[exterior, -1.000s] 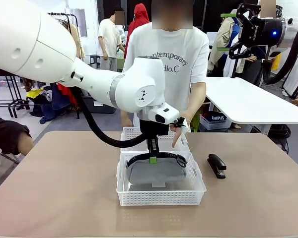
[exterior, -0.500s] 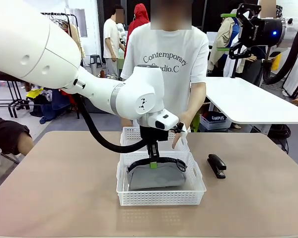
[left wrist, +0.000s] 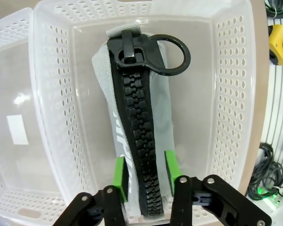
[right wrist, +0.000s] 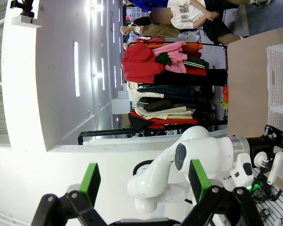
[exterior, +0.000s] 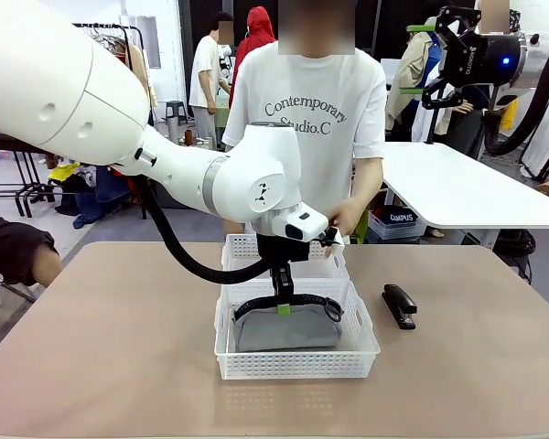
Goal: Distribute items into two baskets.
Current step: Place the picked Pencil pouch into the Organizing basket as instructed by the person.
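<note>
**A:** What's in the near white lattice basket (exterior: 297, 366)?

**B:** A soft grey fabric pouch (exterior: 288, 327) with a chunky black zipper on top. The left gripper (left wrist: 145, 170) is pinching that zipper ridge. The black stapler (exterior: 399, 305) lies on the table (exterior: 119, 347) just to the basket's right, and the smaller basket (exterior: 242, 247) sits right behind. The right gripper (right wrist: 144, 179) is up high, jaws spread wide.

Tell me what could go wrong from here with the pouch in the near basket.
The left claw pinches the pouch at its zipper edge; if the fabric clings to the pads when they open, the rising arm may drag the pouch or basket up. The person's hand is close to the arm's wrist, so a quick lift might hit it.
</note>
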Robot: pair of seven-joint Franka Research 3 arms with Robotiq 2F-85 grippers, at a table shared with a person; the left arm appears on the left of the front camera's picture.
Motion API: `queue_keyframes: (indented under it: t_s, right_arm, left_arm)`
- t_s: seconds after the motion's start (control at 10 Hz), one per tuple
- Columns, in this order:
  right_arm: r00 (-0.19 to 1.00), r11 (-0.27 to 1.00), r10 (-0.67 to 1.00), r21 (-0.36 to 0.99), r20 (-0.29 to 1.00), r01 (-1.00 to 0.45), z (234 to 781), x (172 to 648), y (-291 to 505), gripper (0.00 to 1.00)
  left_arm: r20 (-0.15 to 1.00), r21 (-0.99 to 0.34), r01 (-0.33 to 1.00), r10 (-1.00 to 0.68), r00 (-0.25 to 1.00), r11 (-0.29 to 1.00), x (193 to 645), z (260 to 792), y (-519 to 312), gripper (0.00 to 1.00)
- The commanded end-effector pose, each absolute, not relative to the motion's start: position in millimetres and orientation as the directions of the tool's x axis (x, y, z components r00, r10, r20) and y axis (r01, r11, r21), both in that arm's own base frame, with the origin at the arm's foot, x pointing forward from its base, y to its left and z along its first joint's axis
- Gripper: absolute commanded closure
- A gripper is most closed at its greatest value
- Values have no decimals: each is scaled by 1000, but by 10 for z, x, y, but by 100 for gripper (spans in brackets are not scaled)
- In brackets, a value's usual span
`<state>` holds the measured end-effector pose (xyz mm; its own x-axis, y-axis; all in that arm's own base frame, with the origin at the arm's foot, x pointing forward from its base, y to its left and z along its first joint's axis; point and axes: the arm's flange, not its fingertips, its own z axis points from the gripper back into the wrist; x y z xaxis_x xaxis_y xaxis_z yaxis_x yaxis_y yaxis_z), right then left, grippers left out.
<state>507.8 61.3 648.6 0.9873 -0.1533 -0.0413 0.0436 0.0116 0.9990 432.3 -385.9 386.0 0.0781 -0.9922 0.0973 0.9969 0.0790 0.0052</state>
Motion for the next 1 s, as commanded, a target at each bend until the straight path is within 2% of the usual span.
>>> queue_keyframes:
  t_s: [0.0, 0.9]
  right_arm:
    - [987, 6, -155, 999, -41, 42, 6507, 5053, 610, 0]
    - [987, 6, -155, 999, -41, 42, 6507, 5053, 610, 0]
  left_arm:
    - [117, 5, 995, -988, 99, 100, 4267, 3908, -3807, 0]
    - [110, 8, 995, -989, 95, 96, 4199, 4180, -3793, 0]
